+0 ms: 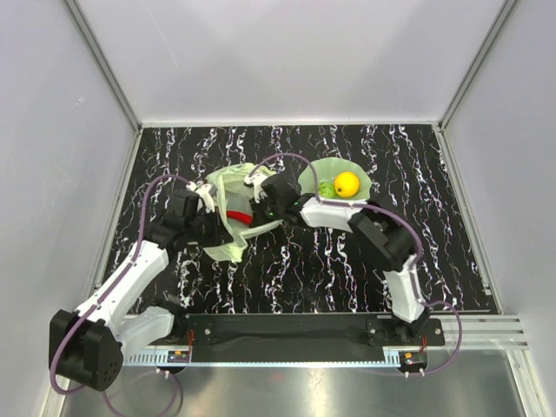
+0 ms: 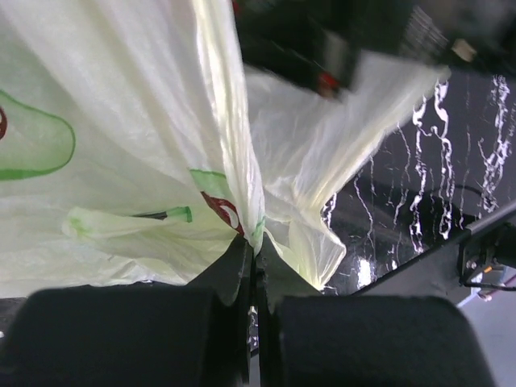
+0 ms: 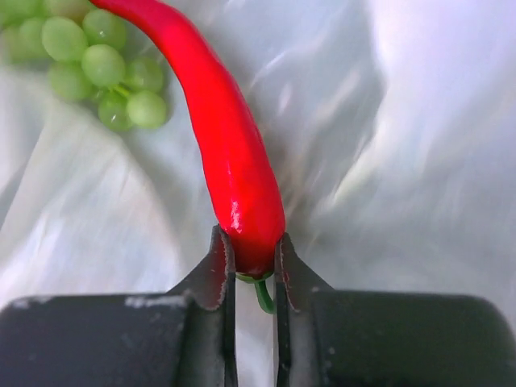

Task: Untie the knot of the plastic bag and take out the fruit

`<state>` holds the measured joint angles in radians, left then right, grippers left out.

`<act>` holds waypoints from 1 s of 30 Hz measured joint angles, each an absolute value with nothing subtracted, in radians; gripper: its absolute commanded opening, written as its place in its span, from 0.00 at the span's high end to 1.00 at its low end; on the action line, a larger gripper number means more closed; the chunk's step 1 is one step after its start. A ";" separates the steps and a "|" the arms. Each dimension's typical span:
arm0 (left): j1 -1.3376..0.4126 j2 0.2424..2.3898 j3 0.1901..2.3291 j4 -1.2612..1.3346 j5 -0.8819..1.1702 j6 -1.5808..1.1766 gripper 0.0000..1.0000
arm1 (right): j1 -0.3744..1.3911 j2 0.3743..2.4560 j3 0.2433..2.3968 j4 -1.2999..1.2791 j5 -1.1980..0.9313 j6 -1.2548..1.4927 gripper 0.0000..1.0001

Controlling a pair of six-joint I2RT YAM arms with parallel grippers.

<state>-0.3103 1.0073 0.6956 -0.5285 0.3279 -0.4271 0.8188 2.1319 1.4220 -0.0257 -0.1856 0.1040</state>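
Note:
The pale green plastic bag [image 1: 230, 201] lies open at the table's middle left; no knot shows. My left gripper [image 1: 211, 224] is shut on a fold of the bag [image 2: 234, 145] at its near edge. My right gripper [image 1: 263, 211] is inside the bag's mouth, shut on the stem end of the long red piece [image 3: 230, 161], which also shows in the top view [image 1: 239, 216]. A green grape bunch [image 3: 97, 56] lies inside the bag beyond it. A yellow-orange round fruit [image 1: 346, 183] and a green fruit [image 1: 326, 188] sit in the green wavy-edged dish [image 1: 337, 167].
The dish stands right of the bag, just behind my right arm. White walls enclose the black marbled table [image 1: 330, 269] on three sides. The arms' mounting rail [image 1: 295, 330] runs along the near edge.

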 measured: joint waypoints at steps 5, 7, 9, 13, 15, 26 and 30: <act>-0.311 1.045 0.688 -0.507 0.309 -0.443 1.00 | 0.819 1.931 1.196 0.051 -0.282 0.146 1.00; -0.310 1.069 0.677 -0.486 0.307 -0.448 1.00 | 0.820 1.860 1.140 0.083 -0.318 0.164 1.00; -0.311 1.103 0.671 -0.473 0.307 -0.454 1.00 | 0.822 1.805 1.112 0.104 -0.340 0.179 1.00; -0.331 1.144 0.671 -0.455 0.281 -0.464 1.00 | 0.827 1.736 1.093 0.131 -0.355 0.200 1.00; -0.353 1.145 0.672 -0.450 0.260 -0.466 1.00 | 0.828 1.714 1.084 0.125 -0.342 0.208 1.00; -0.369 1.098 0.726 -0.430 0.124 -0.525 1.00 | 0.843 1.712 1.340 -0.321 -0.044 0.295 1.00; -0.369 1.121 0.796 -0.422 0.075 -0.522 1.00 | 0.844 1.697 1.356 -0.453 0.083 0.325 1.00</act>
<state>-0.3695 1.1210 0.7956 -0.4221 0.0750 -0.5224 0.8444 1.6970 1.3556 -0.4526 0.0826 0.3252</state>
